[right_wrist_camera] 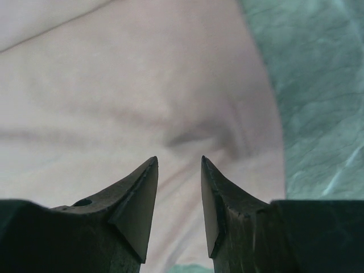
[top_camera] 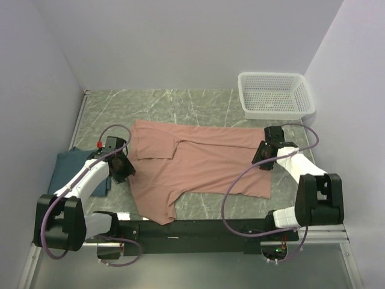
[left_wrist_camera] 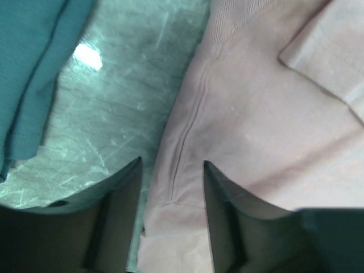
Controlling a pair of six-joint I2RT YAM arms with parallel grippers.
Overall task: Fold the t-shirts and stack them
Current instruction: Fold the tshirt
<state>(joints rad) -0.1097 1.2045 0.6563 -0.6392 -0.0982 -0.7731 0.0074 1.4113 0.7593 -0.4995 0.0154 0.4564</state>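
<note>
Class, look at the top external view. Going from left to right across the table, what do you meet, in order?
Dark teal t-shirt → left end effector → salmon-pink t-shirt → right end effector. The white basket is left out: it lies farther back, over the same stretch as the right end effector.

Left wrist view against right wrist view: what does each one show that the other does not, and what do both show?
Only the left wrist view: the teal shirt and a seam in the pink shirt ahead of the left gripper. Only the right wrist view: a small wrinkle ahead of the right gripper. Both: pink shirt, marbled table, jaws apart.
</note>
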